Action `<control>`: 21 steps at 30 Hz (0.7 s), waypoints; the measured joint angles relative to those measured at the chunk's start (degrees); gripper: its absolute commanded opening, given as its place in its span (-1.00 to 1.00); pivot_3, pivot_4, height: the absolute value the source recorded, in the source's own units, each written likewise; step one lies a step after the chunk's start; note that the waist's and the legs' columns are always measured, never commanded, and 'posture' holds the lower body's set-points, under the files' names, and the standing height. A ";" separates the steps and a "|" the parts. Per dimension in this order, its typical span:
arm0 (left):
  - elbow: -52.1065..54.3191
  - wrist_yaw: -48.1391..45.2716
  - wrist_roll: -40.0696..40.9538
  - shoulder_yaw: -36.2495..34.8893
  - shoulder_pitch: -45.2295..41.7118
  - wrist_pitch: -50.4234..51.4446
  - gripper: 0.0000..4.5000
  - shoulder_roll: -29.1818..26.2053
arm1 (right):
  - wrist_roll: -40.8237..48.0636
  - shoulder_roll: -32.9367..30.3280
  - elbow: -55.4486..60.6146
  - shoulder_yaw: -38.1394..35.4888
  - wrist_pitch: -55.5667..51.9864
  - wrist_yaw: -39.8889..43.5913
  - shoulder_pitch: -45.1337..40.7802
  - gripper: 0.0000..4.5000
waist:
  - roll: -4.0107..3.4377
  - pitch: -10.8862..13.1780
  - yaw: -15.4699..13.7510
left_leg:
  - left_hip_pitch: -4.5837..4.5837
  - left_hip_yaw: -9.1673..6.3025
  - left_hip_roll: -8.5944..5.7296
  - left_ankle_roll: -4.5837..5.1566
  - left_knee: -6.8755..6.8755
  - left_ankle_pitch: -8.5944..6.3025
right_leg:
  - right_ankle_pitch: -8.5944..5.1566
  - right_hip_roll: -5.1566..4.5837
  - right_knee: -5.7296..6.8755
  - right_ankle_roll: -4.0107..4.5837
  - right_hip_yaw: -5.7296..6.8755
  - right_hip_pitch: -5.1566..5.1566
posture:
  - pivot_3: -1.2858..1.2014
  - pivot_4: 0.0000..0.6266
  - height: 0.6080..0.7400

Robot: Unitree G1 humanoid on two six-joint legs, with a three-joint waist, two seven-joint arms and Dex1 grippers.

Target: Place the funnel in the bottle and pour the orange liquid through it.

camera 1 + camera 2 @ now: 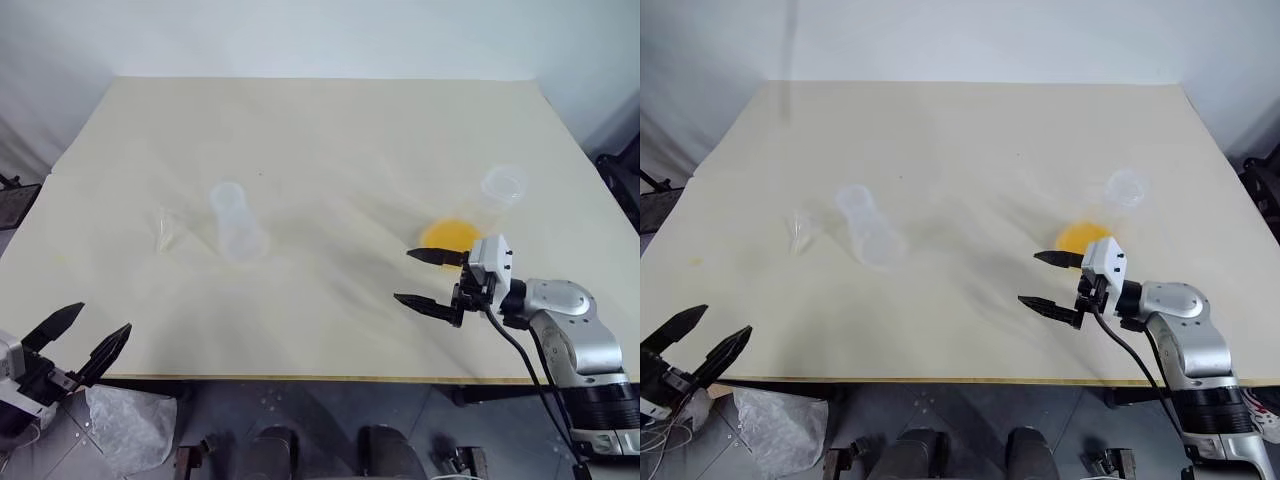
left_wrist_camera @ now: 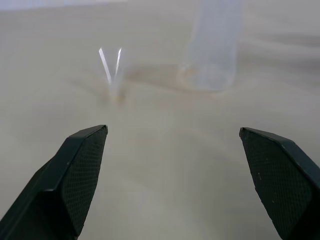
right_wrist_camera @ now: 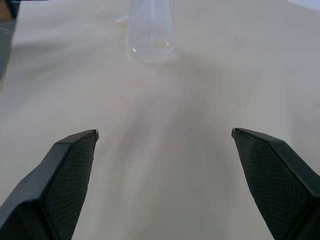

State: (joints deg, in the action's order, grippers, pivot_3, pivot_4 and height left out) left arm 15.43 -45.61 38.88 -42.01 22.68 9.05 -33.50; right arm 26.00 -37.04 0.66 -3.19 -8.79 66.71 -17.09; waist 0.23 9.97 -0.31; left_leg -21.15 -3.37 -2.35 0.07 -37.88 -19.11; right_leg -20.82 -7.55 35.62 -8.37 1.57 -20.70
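Over at the left edge of the head views, the left gripper (image 1: 88, 338) hangs off the near-left corner of the table (image 1: 330, 120), its two black fingers spread wide with nothing between them. Its wrist view looks across bare tabletop toward the funnel (image 2: 113, 70) and the bottle (image 2: 212, 47), both well apart from its fingertips (image 2: 85, 155).

Further right, the funnel (image 1: 168, 228) stands on the left part of the table, a small clear cone, nearly see-through; whether its stem points up or down cannot be told. Just beside it, to its right, stands the bottle (image 1: 236, 222), clear and slightly frosted, upright on its flared base with its open neck on top. Funnel and bottle look apart, not touching, and the funnel is not in the bottle's neck.

Right of the centre, the table is bare until the larger flask (image 1: 478, 212), clear, with its round mouth toward the far right. The orange liquid (image 1: 450, 236) sits in the flask's base, bright orange-yellow through the plastic.

Just in front of that flask, the right gripper (image 1: 418, 277) hovers over the table, pointing toward the left, its fingers wide apart and empty. The upper fingertip lies near the orange liquid, without visible contact. Its wrist view faces the bottle (image 3: 151, 30) across bare table
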 measured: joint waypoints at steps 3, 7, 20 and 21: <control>0.46 2.53 0.07 2.78 -6.40 3.13 1.00 -2.50 | 0.05 0.03 0.59 0.55 -0.08 0.54 0.11 0.99 | -0.03 0.02 0.08 | -0.02 -0.06 -0.04 -0.01 -0.02 0.00 | 0.00 0.01 0.06 0.00 0.05 0.00 | 0.03 -0.52 1.00; -3.06 3.90 -1.98 10.63 -18.33 5.29 1.00 -3.93 | 1.01 0.03 5.16 0.46 -1.36 -0.05 1.00 0.99 | -0.05 0.03 0.32 | -0.03 -0.12 -0.07 -0.01 -0.04 0.00 | 0.00 0.06 0.14 0.00 0.36 0.00 | 0.03 -0.52 1.00; -25.89 -3.57 -8.82 27.58 -47.20 4.63 1.00 -3.76 | 2.52 0.00 16.78 -0.03 -5.69 -6.60 8.48 0.99 | -0.05 0.03 0.33 | -0.09 -0.35 -0.21 0.00 -0.17 0.00 | 0.01 0.14 0.40 -0.02 1.17 0.09 | 0.03 -0.52 1.00; -27.88 -4.06 -9.59 28.20 -48.88 4.20 1.00 -3.58 | 2.55 -0.01 17.46 0.03 -6.01 -6.87 8.75 0.99 | -0.05 0.04 0.33 | -0.10 -0.37 -0.21 0.00 -0.17 0.00 | 0.01 0.15 0.41 -0.02 1.20 0.09 | 0.03 -0.52 1.00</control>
State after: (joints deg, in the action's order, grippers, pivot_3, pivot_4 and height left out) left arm -12.45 -49.67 29.30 -13.82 -26.20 13.25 -37.08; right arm 28.55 -37.05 18.12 -3.16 -14.81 59.84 -8.34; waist 0.19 10.00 0.02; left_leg -21.25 -3.74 -2.57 0.07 -38.05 -19.10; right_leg -20.81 -7.40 36.03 -8.39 2.76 -20.60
